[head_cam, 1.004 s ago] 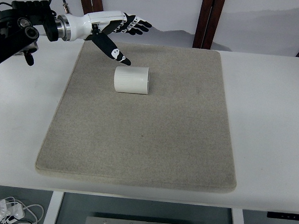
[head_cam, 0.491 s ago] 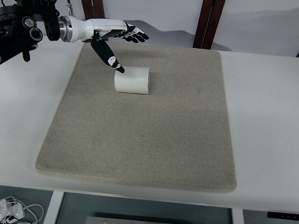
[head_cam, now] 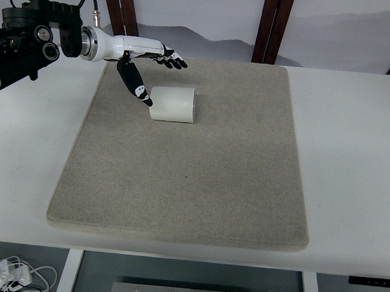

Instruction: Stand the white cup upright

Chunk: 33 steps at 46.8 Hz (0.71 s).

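A white cup [head_cam: 173,104] lies on its side on the grey mat [head_cam: 187,178], in the mat's far left part. My left hand [head_cam: 149,63] comes in from the upper left and hovers just behind and left of the cup. Its fingers [head_cam: 171,59] are spread open above the mat's far edge and hold nothing. The thumb [head_cam: 135,83] points down, its tip right at the cup's left end. The right arm is out of view.
The mat lies on a white table [head_cam: 350,146]. Two dark wooden posts [head_cam: 271,26] stand behind the table's far edge. White cables [head_cam: 11,274] lie on the floor at the lower left.
My left hand has drawn back leftward and lowered. The thumb has swung from above the cup's top down to the cup's left end. The cup has not moved.
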Available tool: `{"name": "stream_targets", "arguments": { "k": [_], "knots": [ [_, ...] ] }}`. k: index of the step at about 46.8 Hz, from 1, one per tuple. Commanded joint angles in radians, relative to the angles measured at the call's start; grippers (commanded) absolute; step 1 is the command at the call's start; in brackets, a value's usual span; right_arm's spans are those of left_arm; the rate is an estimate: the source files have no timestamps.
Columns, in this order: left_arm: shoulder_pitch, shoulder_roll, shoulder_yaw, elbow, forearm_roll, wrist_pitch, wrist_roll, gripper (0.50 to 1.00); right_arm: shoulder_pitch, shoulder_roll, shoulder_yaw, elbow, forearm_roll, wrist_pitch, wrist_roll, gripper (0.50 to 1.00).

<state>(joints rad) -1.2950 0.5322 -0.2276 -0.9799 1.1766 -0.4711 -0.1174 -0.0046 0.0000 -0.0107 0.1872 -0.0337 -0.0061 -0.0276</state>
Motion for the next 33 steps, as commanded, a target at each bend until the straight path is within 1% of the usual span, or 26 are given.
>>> {"name": "stream_targets", "arguments": {
  "k": [1, 11, 14, 18, 22, 33],
  "knots": [
    [-0.006, -0.005, 0.017, 0.000, 0.001, 0.005, 0.024, 0.996, 0.000, 0.000, 0.000, 0.000, 0.000, 0.000, 0.000, 0.952],
    [-0.006, -0.018, 0.019, 0.010, 0.001, 0.008, 0.096, 0.994, 0.000, 0.000, 0.000, 0.000, 0.000, 0.000, 0.000, 0.952],
    [-0.006, -0.034, 0.019, 0.017, 0.001, 0.014, 0.105, 0.992, 0.000, 0.000, 0.000, 0.000, 0.000, 0.000, 0.000, 0.952],
    [-0.004, -0.077, 0.021, 0.032, 0.001, 0.020, 0.116, 0.992, 0.000, 0.000, 0.000, 0.000, 0.000, 0.000, 0.000, 0.952],
    [-0.004, -0.097, 0.025, 0.047, 0.009, 0.020, 0.123, 0.992, 0.000, 0.000, 0.000, 0.000, 0.000, 0.000, 0.000, 0.952],
    [-0.003, -0.170, 0.025, 0.133, 0.071, 0.020, 0.123, 0.990, 0.000, 0.000, 0.000, 0.000, 0.000, 0.000, 0.000, 0.952]
  ]
}}
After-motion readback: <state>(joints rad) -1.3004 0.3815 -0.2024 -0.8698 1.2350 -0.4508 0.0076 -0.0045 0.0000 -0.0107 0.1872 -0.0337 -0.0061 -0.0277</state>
